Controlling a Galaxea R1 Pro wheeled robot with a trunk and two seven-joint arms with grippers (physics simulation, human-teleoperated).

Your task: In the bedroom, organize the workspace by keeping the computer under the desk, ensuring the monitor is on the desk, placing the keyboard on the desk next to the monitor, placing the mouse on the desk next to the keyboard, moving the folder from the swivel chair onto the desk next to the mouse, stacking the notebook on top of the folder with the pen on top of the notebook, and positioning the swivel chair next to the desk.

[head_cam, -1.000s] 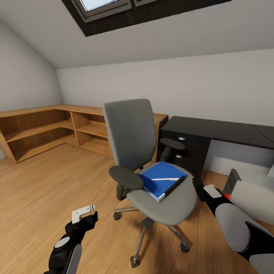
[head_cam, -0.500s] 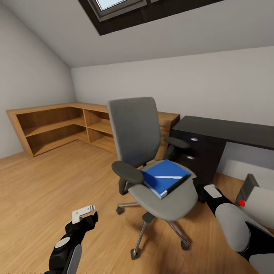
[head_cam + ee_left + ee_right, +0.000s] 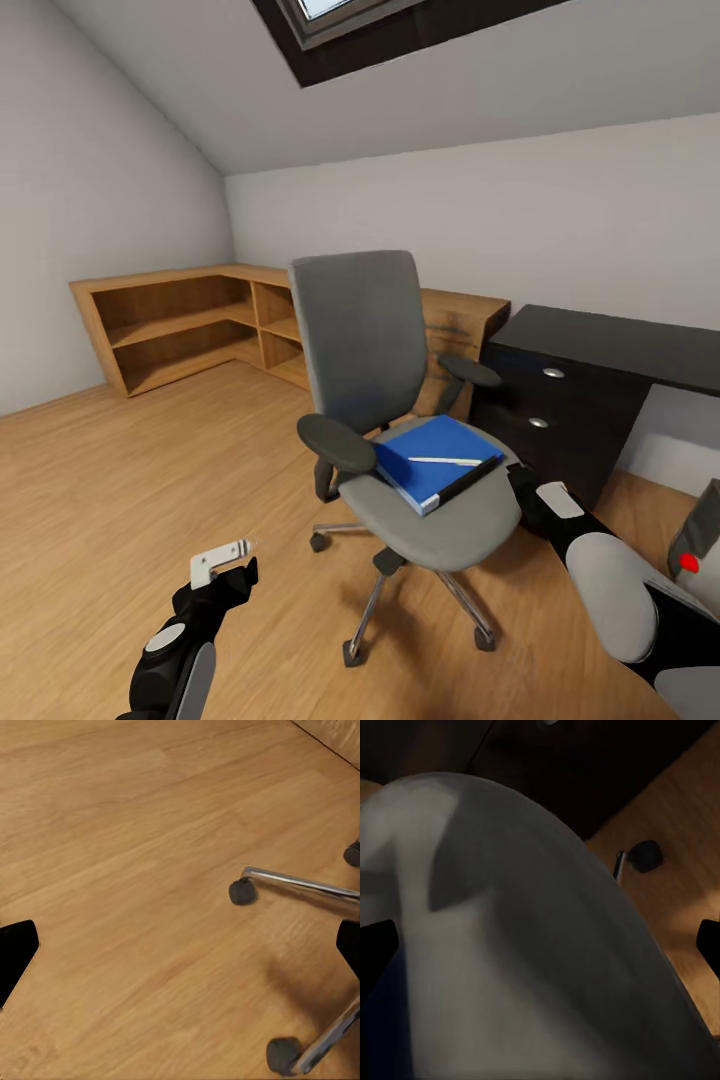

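Head view: folder [image 3: 432, 457] on swivel chair [image 3: 395, 400] beside right tool [image 3: 522, 492], spread empty.

swivel chair [image 3: 400, 400]: matt grey cloth, shiny metal base | desk [image 3: 600, 350]: matt black | floor [image 3: 150, 470]: wood planks

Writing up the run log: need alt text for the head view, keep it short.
A grey swivel chair stands on a light wood floor, its seat carrying a bright-blue folder with a pale pen on top. A black desk stands to its right; both grippers sit low.
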